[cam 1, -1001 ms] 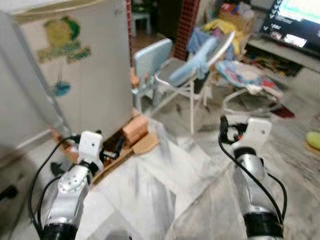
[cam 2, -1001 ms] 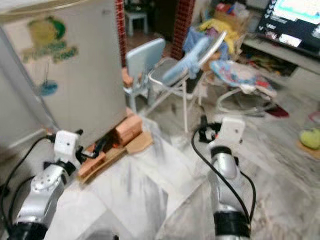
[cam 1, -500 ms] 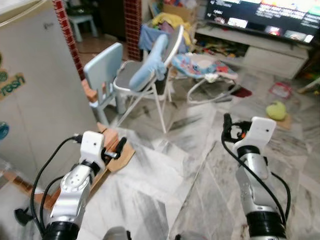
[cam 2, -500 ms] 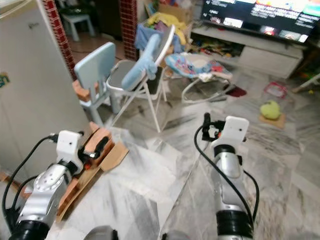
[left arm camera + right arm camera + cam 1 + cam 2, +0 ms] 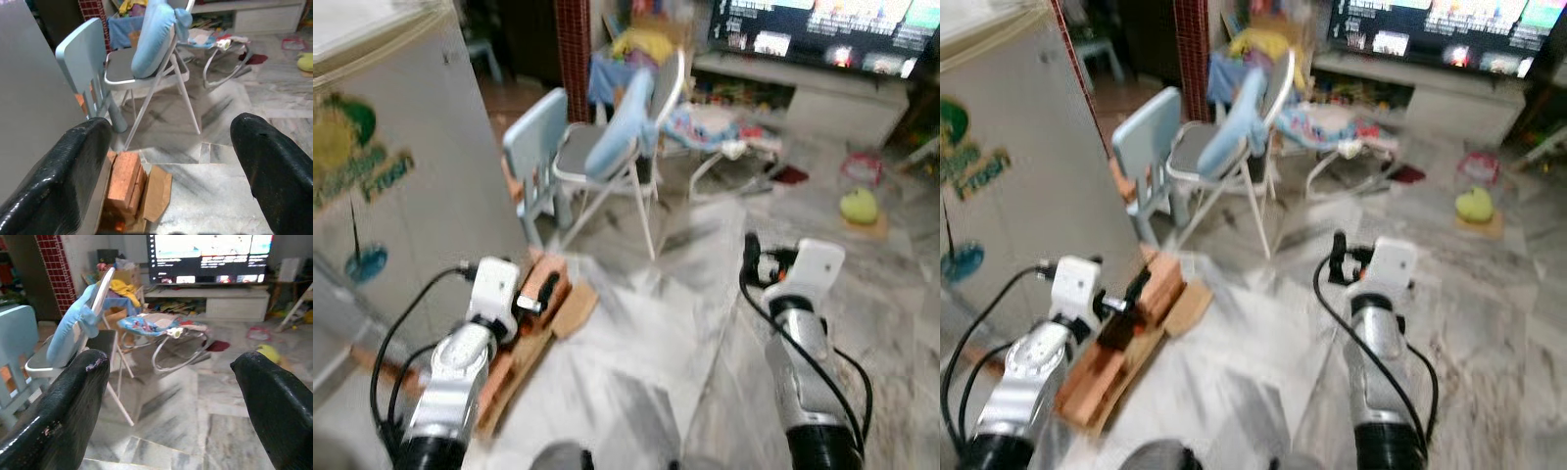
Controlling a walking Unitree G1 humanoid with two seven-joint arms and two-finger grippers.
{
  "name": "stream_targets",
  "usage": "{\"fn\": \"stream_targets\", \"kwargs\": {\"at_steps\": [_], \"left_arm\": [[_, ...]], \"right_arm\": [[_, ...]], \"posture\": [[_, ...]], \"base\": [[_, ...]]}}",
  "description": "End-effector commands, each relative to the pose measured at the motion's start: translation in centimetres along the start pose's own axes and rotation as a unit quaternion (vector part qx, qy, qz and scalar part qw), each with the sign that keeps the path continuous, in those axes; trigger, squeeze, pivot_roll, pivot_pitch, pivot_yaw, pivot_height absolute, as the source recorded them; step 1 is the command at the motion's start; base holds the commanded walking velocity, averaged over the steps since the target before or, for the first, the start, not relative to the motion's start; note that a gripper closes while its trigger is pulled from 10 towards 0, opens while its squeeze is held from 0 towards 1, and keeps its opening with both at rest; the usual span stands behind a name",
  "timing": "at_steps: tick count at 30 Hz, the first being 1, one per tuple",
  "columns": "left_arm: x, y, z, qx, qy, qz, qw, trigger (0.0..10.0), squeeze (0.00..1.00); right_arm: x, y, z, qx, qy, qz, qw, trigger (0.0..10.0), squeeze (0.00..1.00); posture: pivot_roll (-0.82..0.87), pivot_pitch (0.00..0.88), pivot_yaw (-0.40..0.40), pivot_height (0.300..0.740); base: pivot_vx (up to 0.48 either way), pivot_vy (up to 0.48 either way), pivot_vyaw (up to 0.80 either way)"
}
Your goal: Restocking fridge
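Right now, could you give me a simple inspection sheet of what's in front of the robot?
Surface: grey marbled floor, blurred in the eye views.
Job's things: fridge on the robot's left, door shut; no stock items seen.
Clutter: bricks and cardboard at the fridge's foot; yellow-green toy on the floor.
Grippers: left gripper and right gripper held out over the floor, jaws open, holding nothing.
Cables: black cable looped along the left arm, another along the right.
Surroundings: folding chair, small blue chair, baby bouncer, lit TV.
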State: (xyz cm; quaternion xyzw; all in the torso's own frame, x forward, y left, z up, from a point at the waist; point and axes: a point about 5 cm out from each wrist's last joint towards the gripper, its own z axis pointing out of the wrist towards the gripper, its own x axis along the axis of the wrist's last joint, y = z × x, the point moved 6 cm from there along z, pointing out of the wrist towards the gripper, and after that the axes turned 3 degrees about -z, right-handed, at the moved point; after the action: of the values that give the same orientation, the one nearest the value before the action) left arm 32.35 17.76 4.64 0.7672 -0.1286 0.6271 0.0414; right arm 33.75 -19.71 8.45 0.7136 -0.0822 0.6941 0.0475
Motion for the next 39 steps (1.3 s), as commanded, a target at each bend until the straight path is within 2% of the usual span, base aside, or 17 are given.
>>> {"fn": "stream_targets", "kwargs": {"at_steps": [1,6,7,12,16,19,27,28,30,33,35,39], "left_arm": [[0.2,0.2,0.1,-0.001,0.001,0.003,1.000,10.0,0.00],[-0.4,0.5,-0.7,0.003,-0.009,0.002,1.000,10.0,0.00],[-0.6,0.9,-1.0,-0.004,-0.012,0.012,1.000,10.0,0.00],[-0.5,0.9,-1.2,-0.005,-0.010,0.015,1.000,10.0,0.00],[-0.4,0.3,-1.2,0.007,-0.007,0.012,1.000,10.0,0.00],[-0.3,0.3,-1.1,0.009,-0.006,0.004,1.000,10.0,0.00],[0.2,0.3,-1.0,0.010,0.005,0.012,1.000,10.0,0.00],[0.8,0.5,-1.1,0.001,0.015,-0.006,1.000,10.0,0.00],[1.4,0.4,-1.1,-0.002,0.024,-0.037,0.999,10.0,0.00],[1.5,-0.3,-1.2,0.009,0.033,-0.015,0.999,10.0,0.00],[1.4,-0.7,-1.1,0.016,0.032,-0.016,0.999,10.0,0.00],[2.1,-0.6,-0.8,0.000,0.041,-0.024,0.999,10.0,0.00]], "right_arm": [[0.8,0.3,0.3,0.000,0.011,-0.006,1.000,10.0,0.00],[1.1,-0.1,0.7,0.013,0.011,-0.014,1.000,10.0,0.00],[1.2,-0.2,1.1,0.013,0.012,-0.015,1.000,10.0,0.00],[1.2,-0.4,1.2,0.016,0.012,-0.015,1.000,10.0,0.00],[1.3,-0.8,1.3,0.023,0.013,-0.020,0.999,10.0,0.00],[1.5,-0.5,1.4,0.022,0.016,-0.024,0.999,10.0,0.00],[1.7,-0.3,1.9,0.019,0.018,-0.030,0.999,10.0,0.00],[1.8,-0.3,2.0,0.020,0.018,-0.031,0.999,10.0,0.00],[1.9,-0.7,2.1,0.027,0.019,-0.033,0.999,10.0,0.00],[2.0,-0.8,2.2,0.027,0.022,-0.033,0.999,10.0,0.00],[2.4,-0.8,2.4,0.025,0.027,-0.032,0.999,10.0,0.00],[2.7,-0.6,2.7,0.021,0.033,-0.035,0.999,10.0,0.00]], "posture": [[-0.01,0.001,-0.032,0.740],[0.01,0.012,-0.048,0.740],[0.01,0.013,-0.052,0.740],[0.02,0.015,-0.058,0.740],[0.02,0.015,-0.063,0.740],[0.02,0.012,-0.065,0.740],[0.03,0.011,-0.076,0.740],[0.03,0.015,-0.081,0.740],[0.03,0.021,-0.083,0.740],[0.03,0.008,-0.084,0.740],[0.03,0.001,-0.082,0.740],[0.03,0.007,-0.077,0.740]], "base": [[0.000,0.394,0.00],[0.000,0.426,0.00],[-0.240,0.416,0.00],[-0.241,0.416,0.00],[-0.060,0.428,0.00],[0.000,0.454,0.00],[0.000,0.456,0.00],[0.000,0.435,0.00],[0.000,0.300,0.00],[0.000,0.100,0.00],[0.000,0.000,0.00],[0.000,0.000,0.00]]}}
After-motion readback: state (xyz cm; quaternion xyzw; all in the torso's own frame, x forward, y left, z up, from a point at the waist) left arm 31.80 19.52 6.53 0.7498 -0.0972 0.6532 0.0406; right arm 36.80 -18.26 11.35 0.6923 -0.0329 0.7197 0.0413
